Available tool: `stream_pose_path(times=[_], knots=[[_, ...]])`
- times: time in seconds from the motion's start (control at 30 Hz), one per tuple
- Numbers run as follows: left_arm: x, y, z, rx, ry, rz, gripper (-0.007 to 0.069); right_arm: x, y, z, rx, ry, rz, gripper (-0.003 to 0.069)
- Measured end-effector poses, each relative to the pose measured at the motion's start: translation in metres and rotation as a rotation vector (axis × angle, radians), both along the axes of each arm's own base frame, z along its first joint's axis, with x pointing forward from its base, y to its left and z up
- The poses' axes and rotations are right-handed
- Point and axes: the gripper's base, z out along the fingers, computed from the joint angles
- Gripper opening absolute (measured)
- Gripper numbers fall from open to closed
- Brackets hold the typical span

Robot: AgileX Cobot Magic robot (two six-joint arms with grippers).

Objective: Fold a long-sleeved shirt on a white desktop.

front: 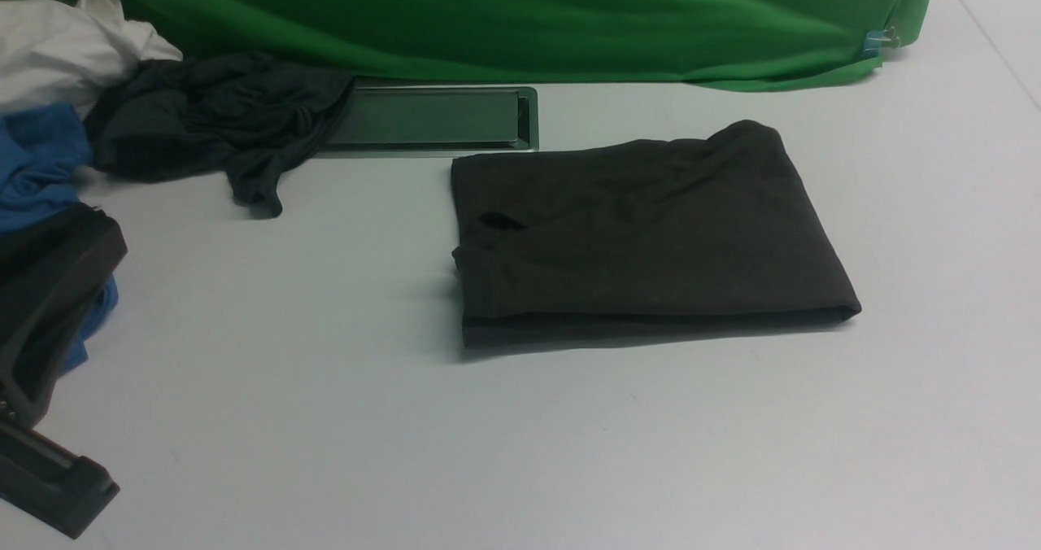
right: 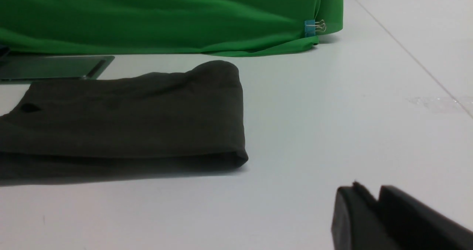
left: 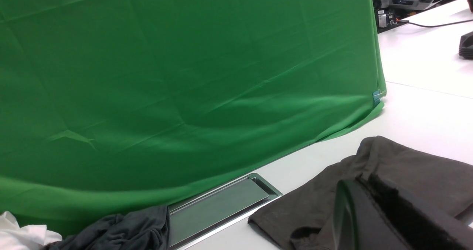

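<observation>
The long-sleeved shirt (front: 642,241) lies folded into a thick dark brown-black rectangle on the white desktop (front: 325,420), right of centre. It also shows in the left wrist view (left: 406,165) and the right wrist view (right: 129,117). My left gripper (front: 98,241) hovers at the far left edge, well apart from the shirt; its jaws (left: 364,183) are shut with nothing in them. My right gripper (right: 369,194) is over bare desktop to the right of the shirt, its tips a narrow gap apart and empty. It is out of the front view.
A heap of clothes sits at the back left: a white cloth (front: 57,45), a slate-grey garment (front: 211,119) and a blue shirt (front: 41,159). A grey-green metal panel (front: 431,119) lies behind the shirt. A green backdrop (front: 488,13) closes the far side.
</observation>
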Motion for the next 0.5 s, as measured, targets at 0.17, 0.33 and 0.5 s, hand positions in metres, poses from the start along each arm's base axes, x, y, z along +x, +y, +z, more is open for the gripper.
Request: stream_pose_path(times=[0.17,0.33,0.5], knots=[[0.0,0.0,0.0,0.0,0.0,0.0,0.002,0.0,0.0,0.0,0.0,0.0,0.0,0.0108],[0.002,-0.001,-0.001,0.004,0.01,0.0,0.002,0.0,0.0,0.0,0.0,0.003,0.001,0.0125],[0.002,0.001,-0.01,-0.006,-0.02,0.015,0.002,0.0,0.0,0.0,0.0,0.003,0.001,0.0136]])
